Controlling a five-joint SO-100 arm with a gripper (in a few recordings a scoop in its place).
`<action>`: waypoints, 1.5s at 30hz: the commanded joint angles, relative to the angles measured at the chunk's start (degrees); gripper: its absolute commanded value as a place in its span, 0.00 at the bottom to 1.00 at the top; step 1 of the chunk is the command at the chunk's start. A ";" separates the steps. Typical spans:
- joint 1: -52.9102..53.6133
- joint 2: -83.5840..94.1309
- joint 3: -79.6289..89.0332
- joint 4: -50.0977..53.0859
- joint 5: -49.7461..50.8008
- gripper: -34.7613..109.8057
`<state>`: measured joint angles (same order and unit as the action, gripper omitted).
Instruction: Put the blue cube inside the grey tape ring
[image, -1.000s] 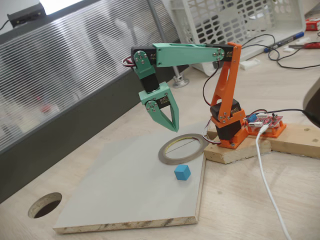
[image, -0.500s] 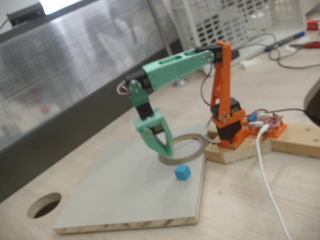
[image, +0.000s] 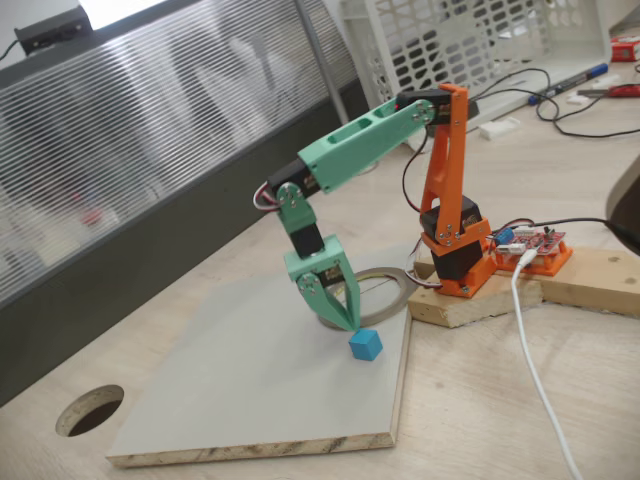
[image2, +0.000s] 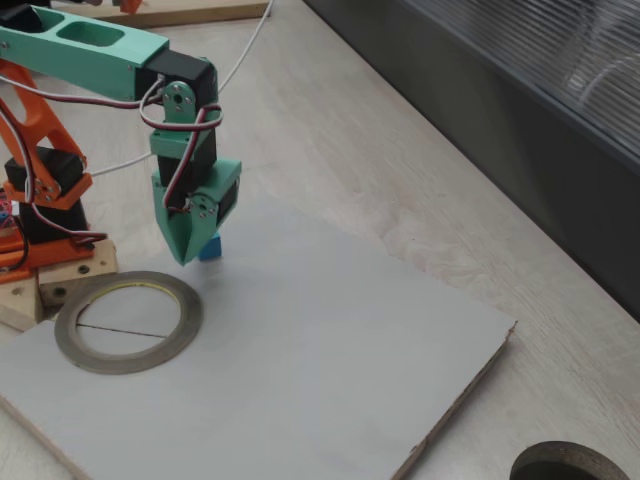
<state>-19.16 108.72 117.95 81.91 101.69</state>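
The gripper (image: 347, 322) hangs low beside the blue cube (image: 366, 345), which sits on the grey board (image: 250, 390) outside the grey tape ring (image2: 128, 322); its jaws look nearly together, though I cannot tell for sure; they should open and straddle the cube squarely before closing.

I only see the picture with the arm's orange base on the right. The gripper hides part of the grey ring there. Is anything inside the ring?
Observer: No. In a fixed view the whole grey ring shows, and its opening holds only bare board with a thin line across it.
Operator: Is the blue cube touching the ring?
Observer: No. The blue cube sits apart from the ring, with bare board between them.
Operator: Has the gripper got the cube?
Observer: It doesn't look like it. The gripper looks shut, and its tip is in front of the cube, hiding part of it.
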 joint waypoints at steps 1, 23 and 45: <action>-3.08 4.48 1.05 0.18 0.79 0.24; -7.12 5.19 1.85 0.35 0.88 0.24; -12.66 4.31 1.76 0.62 0.70 0.24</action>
<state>-31.11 111.53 118.83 82.35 101.51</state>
